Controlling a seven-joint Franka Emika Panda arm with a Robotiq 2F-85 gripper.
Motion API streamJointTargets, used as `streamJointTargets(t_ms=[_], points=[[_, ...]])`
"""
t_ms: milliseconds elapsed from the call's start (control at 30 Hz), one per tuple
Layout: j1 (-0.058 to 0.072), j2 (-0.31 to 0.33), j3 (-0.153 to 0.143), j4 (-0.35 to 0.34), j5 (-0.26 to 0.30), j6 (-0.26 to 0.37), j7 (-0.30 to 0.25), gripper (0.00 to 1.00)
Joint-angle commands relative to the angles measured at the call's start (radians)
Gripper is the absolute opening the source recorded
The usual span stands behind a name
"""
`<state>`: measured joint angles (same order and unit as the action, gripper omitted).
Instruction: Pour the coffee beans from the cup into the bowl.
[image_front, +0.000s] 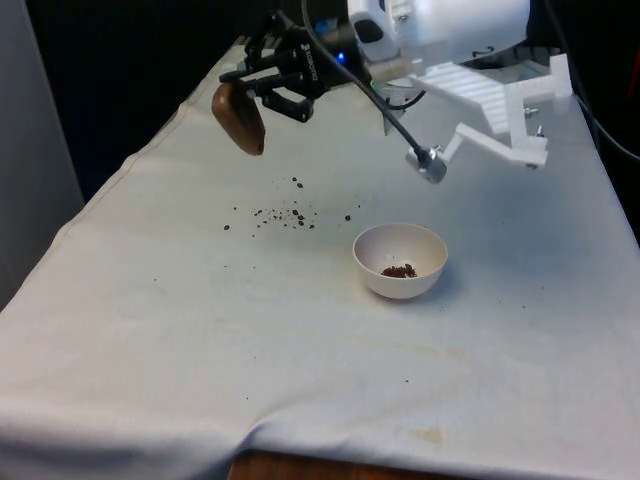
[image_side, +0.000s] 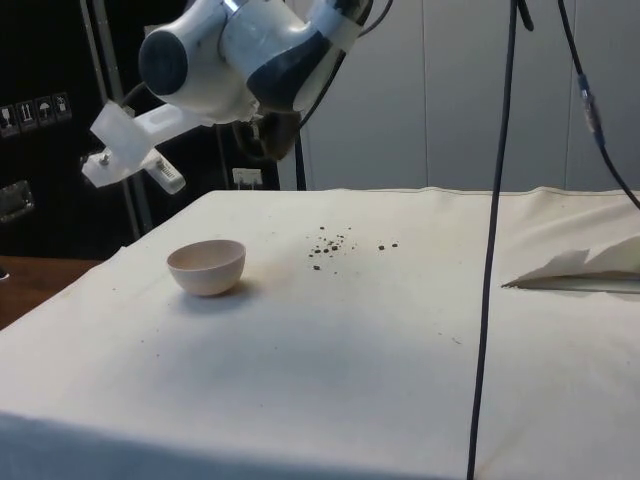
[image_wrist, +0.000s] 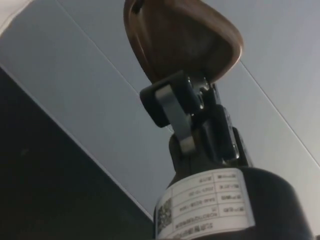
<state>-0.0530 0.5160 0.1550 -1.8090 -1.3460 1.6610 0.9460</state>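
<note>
A white cloth (image_front: 300, 380) drapes the tabletop (image_front: 300, 468), whose wooden edge peeks out beneath the hem. Black curtains (image_front: 130, 60) hang behind the jaws. In the side view, dark cabinets (image_side: 50, 150) stand beside pale wall panels (image_side: 430, 90).

We see a brown cup (image_front: 240, 118) in the black gripper (image_front: 262, 88), and a plain white bowl (image_front: 400, 262) holding dark brown coffee beans (image_front: 399, 270). More dark beans (image_front: 290, 214) speckle the white cloth (image_front: 300, 340).
</note>
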Motion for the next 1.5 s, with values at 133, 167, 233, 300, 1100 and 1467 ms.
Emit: streamJointTargets(t_ms=[133,167,233,300,1100,1467], points=[[-0.01,-0.001,-0.017,-0.003,0.03,0.053,-0.026,0.0],[-0.01,-0.001,-0.021,-0.003,0.034,0.059,-0.029,0.0],[-0.01,-0.001,-0.03,-0.004,0.041,0.074,-0.035,0.0],[-0.01,0.001,-0.043,-0.004,0.056,0.094,-0.046,0.0],[-0.011,0.028,-0.141,-0.001,0.167,0.248,-0.112,0.0],[-0.01,0.029,-0.163,0.003,0.235,0.272,-0.151,0.0]])
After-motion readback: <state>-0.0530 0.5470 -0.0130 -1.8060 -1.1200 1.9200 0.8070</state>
